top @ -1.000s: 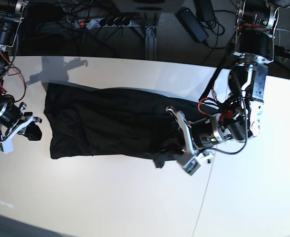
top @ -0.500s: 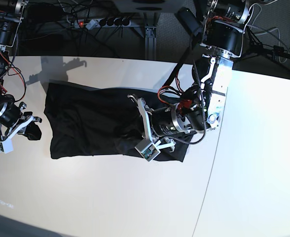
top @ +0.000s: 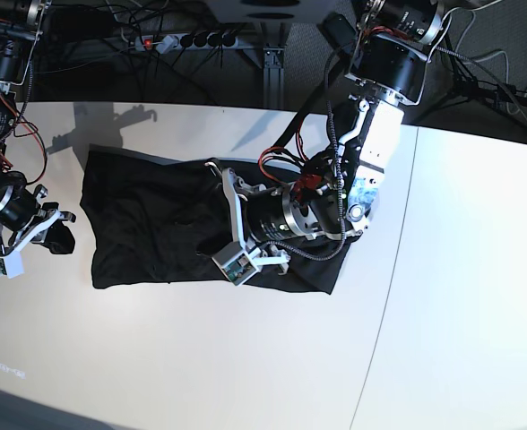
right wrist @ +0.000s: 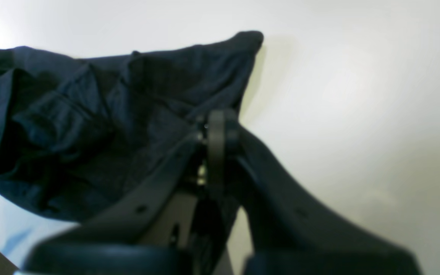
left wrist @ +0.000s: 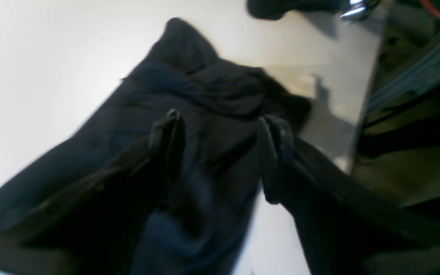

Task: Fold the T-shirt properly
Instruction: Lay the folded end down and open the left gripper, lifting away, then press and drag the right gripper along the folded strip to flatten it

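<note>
The black T-shirt lies spread lengthwise across the white table, its right end doubled over and rumpled. My left gripper hovers over the shirt's middle, pointing left. In the left wrist view its fingers stand well apart above the bunched T-shirt, so the left gripper is open with no cloth pinched. My right gripper sits just off the shirt's left edge, a thin strip of table between them. In the right wrist view the right gripper is shut in front of the T-shirt.
A seam runs down the table right of the shirt. Behind the far edge lie a power strip and loose cables on the dark floor. Bare tabletop stretches right of and in front of the shirt.
My left arm swept leftward across the shirt, dragging its right end over the body, and its jaws have now opened. The right arm has stayed put.
</note>
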Controlling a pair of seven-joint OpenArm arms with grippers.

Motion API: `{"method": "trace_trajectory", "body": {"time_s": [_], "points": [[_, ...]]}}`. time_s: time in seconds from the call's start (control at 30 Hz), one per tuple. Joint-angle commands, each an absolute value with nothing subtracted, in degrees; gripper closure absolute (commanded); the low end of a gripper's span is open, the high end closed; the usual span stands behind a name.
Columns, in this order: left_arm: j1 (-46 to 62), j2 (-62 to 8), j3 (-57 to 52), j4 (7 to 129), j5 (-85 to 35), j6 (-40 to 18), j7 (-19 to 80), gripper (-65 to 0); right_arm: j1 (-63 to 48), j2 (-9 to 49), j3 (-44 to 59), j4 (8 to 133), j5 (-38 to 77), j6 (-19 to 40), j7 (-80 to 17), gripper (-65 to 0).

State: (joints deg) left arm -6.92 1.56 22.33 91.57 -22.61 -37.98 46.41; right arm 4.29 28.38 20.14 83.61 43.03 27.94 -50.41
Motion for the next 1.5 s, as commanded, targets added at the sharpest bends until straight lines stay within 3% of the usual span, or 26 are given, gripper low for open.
{"method": "trace_trajectory", "body": {"time_s": [0.0, 0.3, 0.6, 0.9, 1.17, 1.33, 1.47], "points": [[-8.6, 1.4, 21.2, 92.6, -22.6, -36.0, 45.0, -33.9, 5.2, 29.5, 20.7, 84.4, 43.9, 31.3, -49.3, 0.0], [-8.5, -5.0, 11.5, 92.6, -28.2, -34.9, 47.0, -33.9, 5.2, 29.4, 20.7, 84.4, 43.9, 31.3, -49.3, 0.0], [-4.6, -3.7, 11.4, 92.6, -28.0, -34.9, 47.5, -33.9, 5.2, 28.4, 20.6, 84.4, 43.3, 31.3, -49.3, 0.0], [-4.3, -3.6, 14.1, 92.7, -28.0, -34.9, 47.6, -33.9, 5.7, 28.3, 17.2, 84.4, 50.4, 31.3, -49.5, 0.0], [-4.8, -7.9, 2.5, 96.4, -29.1, -34.9, 47.6, -33.9, 13.1, 21.5, 8.2, 84.4, 51.7, 31.3, -53.5, 0.0], [-4.6, -13.9, -2.9, 96.4, -31.0, -34.9, 48.4, -33.9, 16.9, 17.0, 1.1, 84.4, 50.9, 31.3, -54.3, -14.7], [-3.9, -18.5, -5.4, 96.4, -32.3, -34.9, 49.6, -33.9, 17.4, 12.9, -3.7, 84.4, 48.0, 31.3, -54.3, -17.0]]}}
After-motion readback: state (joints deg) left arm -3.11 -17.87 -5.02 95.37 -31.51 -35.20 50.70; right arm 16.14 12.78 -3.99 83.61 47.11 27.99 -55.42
